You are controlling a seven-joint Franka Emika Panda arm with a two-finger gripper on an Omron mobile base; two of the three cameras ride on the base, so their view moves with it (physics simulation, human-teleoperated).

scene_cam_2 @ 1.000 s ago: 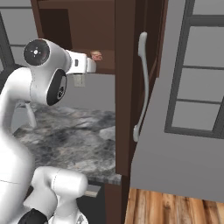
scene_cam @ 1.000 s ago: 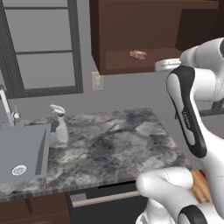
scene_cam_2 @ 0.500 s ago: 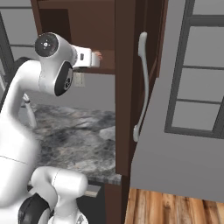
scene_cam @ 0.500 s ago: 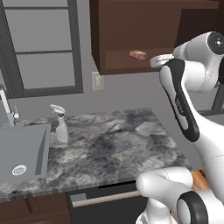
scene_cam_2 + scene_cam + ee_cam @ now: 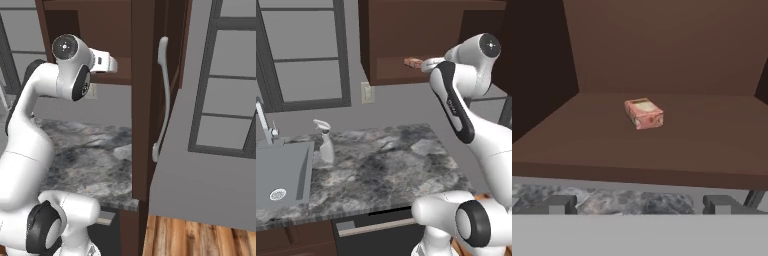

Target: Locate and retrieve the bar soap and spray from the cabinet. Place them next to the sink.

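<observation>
Closer now — bar soap [image 5: 644, 113] askew

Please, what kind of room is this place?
Most likely a kitchen: a grey sink set in a marbled stone counter, and a dark wooden wall cabinet above it.

Marble countertop [image 5: 381, 160], wall outlet [image 5: 366, 92], window [image 5: 303, 52]

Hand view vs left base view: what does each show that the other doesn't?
Hand view alone: the gripper, jaws wide apart and empty, short of the shelf edge, and the soap's paler top face. Left base view alone: the spray standing on the counter beside the sink, plus the faucet, window and arm. Shared: the soap lying alone on the cabinet shelf.
</observation>
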